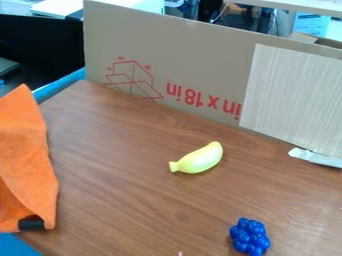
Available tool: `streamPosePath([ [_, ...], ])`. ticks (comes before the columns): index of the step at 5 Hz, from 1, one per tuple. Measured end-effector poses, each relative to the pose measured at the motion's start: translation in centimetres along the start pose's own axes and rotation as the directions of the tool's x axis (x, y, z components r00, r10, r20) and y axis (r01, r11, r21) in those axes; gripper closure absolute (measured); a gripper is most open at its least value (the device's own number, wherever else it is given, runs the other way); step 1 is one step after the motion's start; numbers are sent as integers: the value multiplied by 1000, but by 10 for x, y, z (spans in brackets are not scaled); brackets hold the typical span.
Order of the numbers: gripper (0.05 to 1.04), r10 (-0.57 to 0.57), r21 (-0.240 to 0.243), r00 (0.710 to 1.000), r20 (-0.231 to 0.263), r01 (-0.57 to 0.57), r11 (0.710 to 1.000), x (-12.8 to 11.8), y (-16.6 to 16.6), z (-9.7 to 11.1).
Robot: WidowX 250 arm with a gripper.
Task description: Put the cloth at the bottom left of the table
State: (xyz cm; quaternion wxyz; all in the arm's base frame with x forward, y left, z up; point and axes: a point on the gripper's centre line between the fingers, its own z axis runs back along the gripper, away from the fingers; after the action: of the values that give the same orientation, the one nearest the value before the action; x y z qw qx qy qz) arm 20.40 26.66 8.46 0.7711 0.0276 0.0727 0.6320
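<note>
Along your view's left edge, the orange, folded fabric cloth (23,155) peaks upward beside the brown wood-grain counter (120,200), a small black piece (31,224) at its lower edge. You can't tell how far open the tool is or what it grips. Rightward lie a yellow curved toy banana (200,159) and a blue knobbly cluster (250,237).

The claw (31,224) is out of your view.
</note>
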Motion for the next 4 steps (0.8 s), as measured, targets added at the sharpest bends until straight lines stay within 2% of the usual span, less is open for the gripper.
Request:
streamPosePath([
  [1,521,34,35,999,27,-35,999,5,5,4],
  [2,223,42,38,999,17,-42,998,5,6,12],
  [3,81,54,38,998,14,-54,998,7,10,11],
  [4,84,43,-7,999,14,-43,999,6,10,19],
])
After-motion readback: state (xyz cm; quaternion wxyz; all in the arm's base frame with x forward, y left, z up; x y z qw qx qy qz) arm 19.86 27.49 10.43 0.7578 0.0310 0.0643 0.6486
